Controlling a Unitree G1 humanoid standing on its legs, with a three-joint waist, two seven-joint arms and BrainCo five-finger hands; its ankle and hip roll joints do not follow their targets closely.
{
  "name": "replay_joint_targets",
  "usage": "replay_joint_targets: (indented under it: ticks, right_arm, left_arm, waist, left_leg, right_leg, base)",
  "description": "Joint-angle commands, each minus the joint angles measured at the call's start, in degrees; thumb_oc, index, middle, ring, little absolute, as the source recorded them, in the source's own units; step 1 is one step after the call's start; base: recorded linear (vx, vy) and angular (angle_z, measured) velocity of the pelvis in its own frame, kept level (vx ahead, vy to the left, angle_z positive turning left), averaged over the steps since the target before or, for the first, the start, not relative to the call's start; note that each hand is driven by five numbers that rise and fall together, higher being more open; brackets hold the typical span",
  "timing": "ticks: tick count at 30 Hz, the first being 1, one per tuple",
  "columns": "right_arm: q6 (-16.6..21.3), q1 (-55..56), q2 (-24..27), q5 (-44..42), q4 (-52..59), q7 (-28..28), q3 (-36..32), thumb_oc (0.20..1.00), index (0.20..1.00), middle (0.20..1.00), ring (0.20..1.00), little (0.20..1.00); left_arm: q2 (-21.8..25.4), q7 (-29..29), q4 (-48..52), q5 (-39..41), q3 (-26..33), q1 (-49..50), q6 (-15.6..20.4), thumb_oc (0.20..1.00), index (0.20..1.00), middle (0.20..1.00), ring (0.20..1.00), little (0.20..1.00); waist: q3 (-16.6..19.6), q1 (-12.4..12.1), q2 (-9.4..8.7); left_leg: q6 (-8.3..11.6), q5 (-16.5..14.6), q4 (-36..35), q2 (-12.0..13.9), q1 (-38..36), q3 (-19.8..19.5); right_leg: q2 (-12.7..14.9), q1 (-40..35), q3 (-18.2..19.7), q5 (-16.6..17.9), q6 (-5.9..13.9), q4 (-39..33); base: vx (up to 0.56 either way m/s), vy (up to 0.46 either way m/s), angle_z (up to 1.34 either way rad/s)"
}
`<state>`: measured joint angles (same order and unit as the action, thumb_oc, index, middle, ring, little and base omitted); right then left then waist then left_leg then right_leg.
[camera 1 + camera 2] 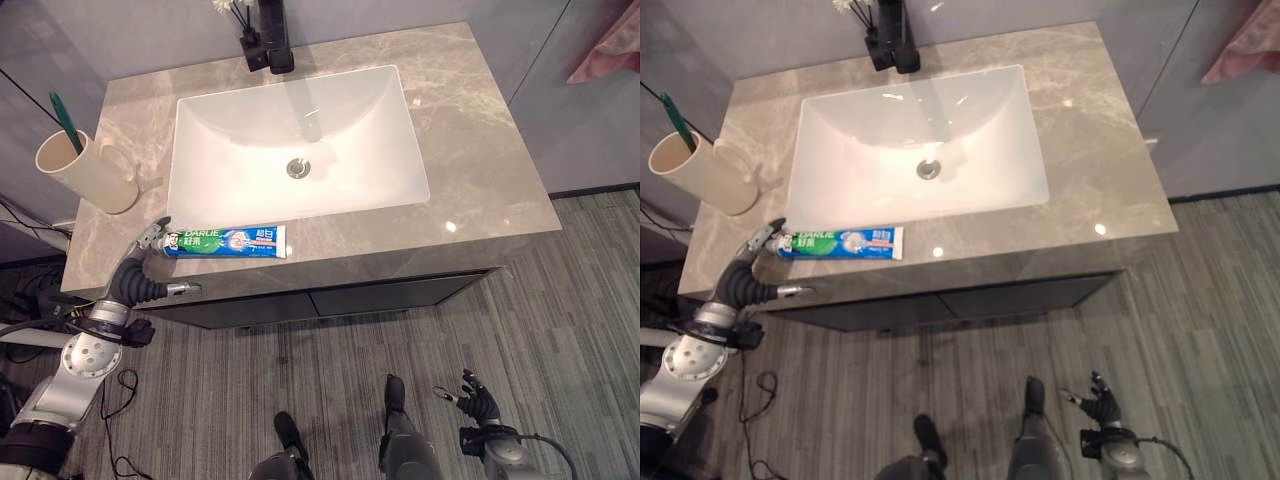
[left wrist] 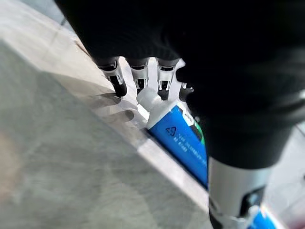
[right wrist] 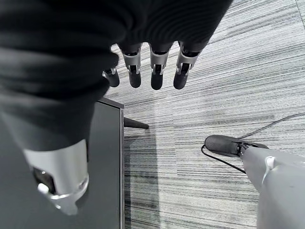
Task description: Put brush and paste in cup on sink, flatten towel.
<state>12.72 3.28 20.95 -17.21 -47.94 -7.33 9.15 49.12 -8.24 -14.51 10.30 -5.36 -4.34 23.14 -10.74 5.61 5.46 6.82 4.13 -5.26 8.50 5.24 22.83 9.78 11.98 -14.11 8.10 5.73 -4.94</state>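
Left robot hand (image 1: 150, 240) w/ fingers spread at cap end of paste (image 1: 226, 241) on counter (image 1: 470, 180), not clamped yet. Close round tube near cap, lift level, carry to cup (image 1: 85, 172) behind hand. Right robot hand (image 1: 478, 400) idle, relaxed.

Place: bathroom | Shown by: white basin (image 1: 300, 130) sunk in a marble-look vanity top (image 1: 480, 140), black tap (image 1: 272, 35) at the back | cup (image 1: 88, 172) with a green toothbrush (image 1: 66, 122), toothpaste tube (image 1: 225, 241) | pink towel (image 1: 610, 45) hung on the wall | grey striped floor (image 1: 480, 340)
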Motion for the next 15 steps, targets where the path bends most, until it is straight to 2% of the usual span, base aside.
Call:
replay_joint_targets:
  ticks: [1, 5, 15]
  right_arm:
    - [1.5, -1.5, -0.1, -0.3, 1.1, 0.0, -0.9, 1.000, 1.000, 1.000, 1.000, 1.000]
    - [1.4, -1.5, -0.5, -0.7, 0.4, 0.2, -0.8, 1.000, 1.000, 1.000, 1.000, 1.000]
    - [1.6, -1.6, -0.4, -1.4, 1.2, 0.3, -0.7, 1.000, 1.000, 1.000, 1.000, 1.000]
  left_arm:
    - [-1.4, 0.8, -3.4, 4.1, 1.4, -5.1, 0.4, 1.000, 1.000, 1.000, 1.000, 1.000]
    - [-2.4, 1.3, -4.0, 5.3, 1.0, -5.7, 0.2, 1.000, 1.000, 1.000, 1.000, 1.000]
    - [-2.5, 0.3, -5.0, 2.4, -1.3, -8.2, -0.2, 1.000, 1.000, 1.000, 1.000, 1.000]
  waist:
    - [-0.6, 0.8, 0.56]
    - [-0.4, 0.9, 0.43]
    - [-0.9, 1.7, 0.77]
  left_leg:
    - [1.76, 2.3, 0.3, 2.1, -2.1, -3.3]
    - [1.76, 2.2, 0.3, 2.2, -2.3, -3.2]
    - [1.81, 2.2, 0.3, 1.8, -1.6, -3.1]
  right_leg:
    - [2.6, -2.7, 1.6, -1.5, 6.39, 3.8]
    - [2.6, -2.9, 1.6, -1.6, 6.34, 3.9]
    - [2.6, -1.7, 2.2, -1.2, 6.24, 3.7]
  base:
    - [0.00, 0.000, 0.00]
    - [0.00, 0.000, 0.00]
    - [0.00, 0.000, -0.03]
